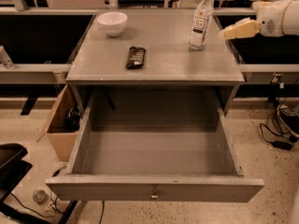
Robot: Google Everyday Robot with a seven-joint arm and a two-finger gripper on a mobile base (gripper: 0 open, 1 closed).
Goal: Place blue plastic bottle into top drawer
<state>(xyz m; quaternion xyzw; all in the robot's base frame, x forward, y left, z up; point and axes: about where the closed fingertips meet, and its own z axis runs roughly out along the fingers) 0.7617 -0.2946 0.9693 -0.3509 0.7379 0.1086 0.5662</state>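
The blue plastic bottle stands upright at the back right of the grey tabletop, with a white cap and a pale label. The top drawer is pulled wide open below the tabletop, and its grey box is empty. Its front panel carries a small metal knob. My gripper reaches in from the right edge on a white arm. It hovers at about the bottle's mid height, a short gap to the right of the bottle, apart from it and holding nothing.
A white bowl sits at the back left of the tabletop. A dark flat snack bar lies near its middle. A cardboard box stands on the floor to the left of the drawer. Cables lie on the floor at the right.
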